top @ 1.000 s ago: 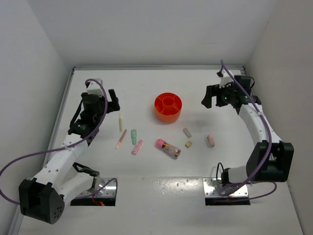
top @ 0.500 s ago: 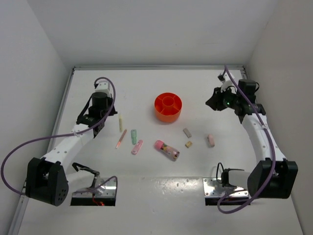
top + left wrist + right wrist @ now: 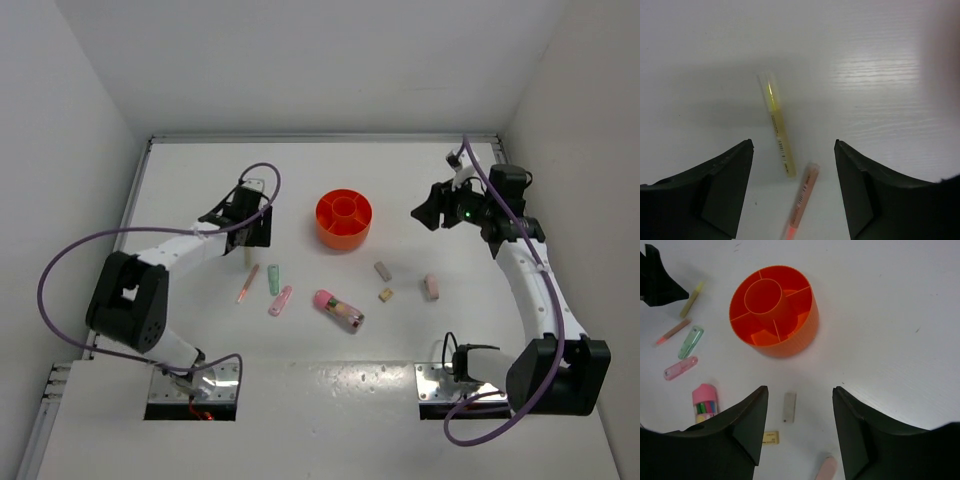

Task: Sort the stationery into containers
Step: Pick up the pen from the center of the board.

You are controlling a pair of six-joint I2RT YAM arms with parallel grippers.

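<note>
The round orange organiser [image 3: 344,218] stands mid-table and shows with empty compartments in the right wrist view [image 3: 772,310]. My left gripper [image 3: 252,228] is open and empty, low over the cream stick [image 3: 777,125], with the thin pink pen [image 3: 801,205] just below it. The green eraser [image 3: 273,279], pink eraser [image 3: 281,300], pink-capped clear tube [image 3: 341,306], beige eraser [image 3: 382,270], tan cube [image 3: 386,295] and a second pink eraser [image 3: 431,287] lie loose on the table. My right gripper [image 3: 428,212] is open and empty, held high to the right of the organiser, behind and to the right of the beige eraser [image 3: 789,407].
White walls close in the table on the left, back and right. Purple cables loop off both arms. Two metal base plates [image 3: 450,381] sit at the near edge.
My left gripper has swung right and toward the table's middle, ending over the cream stick. My right gripper has shifted only slightly left. No item has moved.
</note>
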